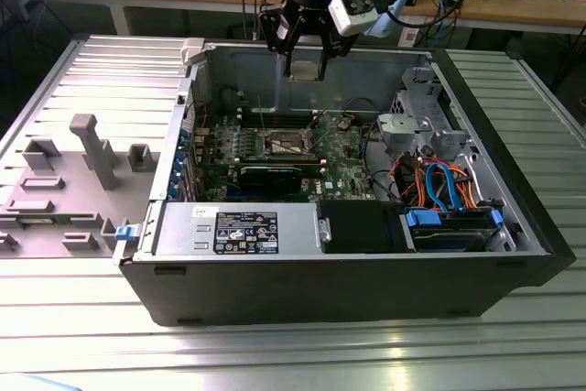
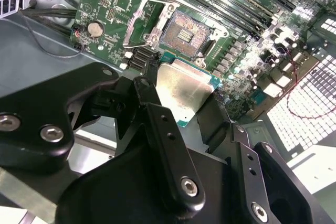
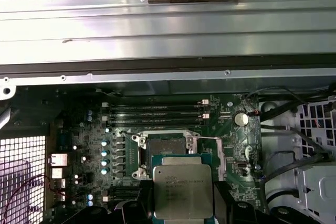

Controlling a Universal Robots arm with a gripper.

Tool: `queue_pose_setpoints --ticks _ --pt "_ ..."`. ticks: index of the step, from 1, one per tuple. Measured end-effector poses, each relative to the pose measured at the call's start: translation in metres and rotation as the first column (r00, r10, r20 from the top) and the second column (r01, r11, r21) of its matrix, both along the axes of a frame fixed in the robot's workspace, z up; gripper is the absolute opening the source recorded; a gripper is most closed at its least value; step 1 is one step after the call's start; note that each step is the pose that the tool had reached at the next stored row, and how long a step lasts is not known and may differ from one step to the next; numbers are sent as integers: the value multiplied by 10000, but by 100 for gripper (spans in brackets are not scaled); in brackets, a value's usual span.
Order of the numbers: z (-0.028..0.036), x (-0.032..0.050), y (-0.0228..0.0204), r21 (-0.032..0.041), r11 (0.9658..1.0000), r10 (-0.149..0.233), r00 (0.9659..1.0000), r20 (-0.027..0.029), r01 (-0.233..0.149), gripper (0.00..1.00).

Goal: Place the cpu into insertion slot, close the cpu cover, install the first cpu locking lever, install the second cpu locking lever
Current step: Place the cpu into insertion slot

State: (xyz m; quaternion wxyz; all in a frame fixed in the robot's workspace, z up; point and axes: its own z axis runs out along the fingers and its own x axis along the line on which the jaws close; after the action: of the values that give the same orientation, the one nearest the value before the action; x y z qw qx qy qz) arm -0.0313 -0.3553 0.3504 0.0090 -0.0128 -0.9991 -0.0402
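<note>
Claw (image 1: 306, 65) pinches the cpu (image 2: 184, 90) by its edges, above the case (image 1: 366, 267). Slot (image 2: 184, 34) contacts exposed — well apart from the cpu.

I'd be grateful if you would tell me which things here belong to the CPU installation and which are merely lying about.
Belonging to the job:
silver-grey square cpu, held in the black gripper
brownish-gold square insertion slot

Lying about:
grey labelled power supply box
blue and orange cables
round silver coin battery
grey plastic fixtures
</note>
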Motion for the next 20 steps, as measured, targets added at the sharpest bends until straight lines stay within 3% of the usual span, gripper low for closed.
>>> queue_pose_setpoints --ticks 20 --pt "-70 0 0 -52 10000 0 10000 0 0 55"
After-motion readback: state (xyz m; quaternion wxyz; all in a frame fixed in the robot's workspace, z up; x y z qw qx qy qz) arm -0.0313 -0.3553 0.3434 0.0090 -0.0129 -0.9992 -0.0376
